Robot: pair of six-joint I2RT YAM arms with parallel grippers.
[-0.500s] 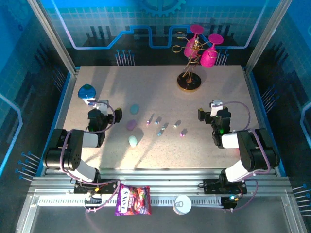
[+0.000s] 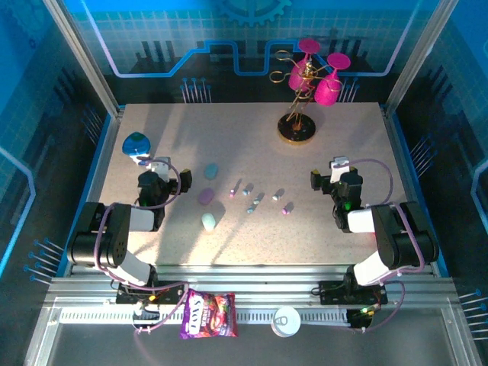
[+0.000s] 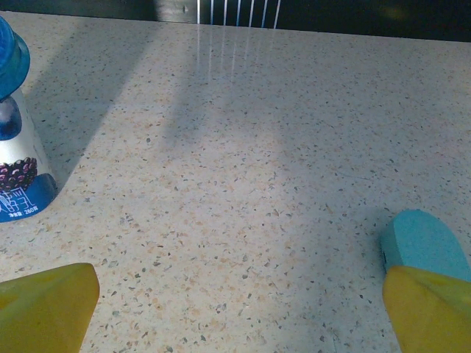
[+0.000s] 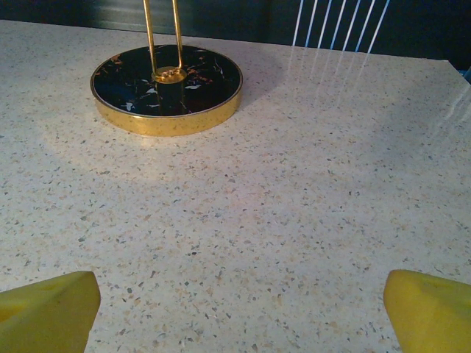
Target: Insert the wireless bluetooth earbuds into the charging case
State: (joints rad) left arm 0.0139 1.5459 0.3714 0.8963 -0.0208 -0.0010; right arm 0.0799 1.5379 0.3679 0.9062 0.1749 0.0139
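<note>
Several tiny wireless bluetooth earbuds (image 2: 259, 197) lie scattered mid-table in pink-purple, light blue and whitish tones. Left of them three closed charging cases stand in a column: light blue (image 2: 211, 171), purple (image 2: 205, 197) and mint (image 2: 208, 221). My left gripper (image 2: 158, 165) rests low at the table's left, open, with bare tabletop between its yellow fingertips (image 3: 44, 309). The light blue case (image 3: 423, 243) shows just beyond its right fingertip. At the right side my right gripper (image 2: 339, 165) is also open over bare table (image 4: 239, 316), its yellow fingertips (image 4: 430, 309) wide apart.
A blue-capped bottle (image 2: 136, 146) stands just beyond the left gripper, also at the left wrist view's edge (image 3: 15, 147). A gold stand with pink glasses (image 2: 297, 128) sits at the back right, its black base (image 4: 167, 88) ahead of the right gripper. A snack bag (image 2: 207, 314) lies on the front rail.
</note>
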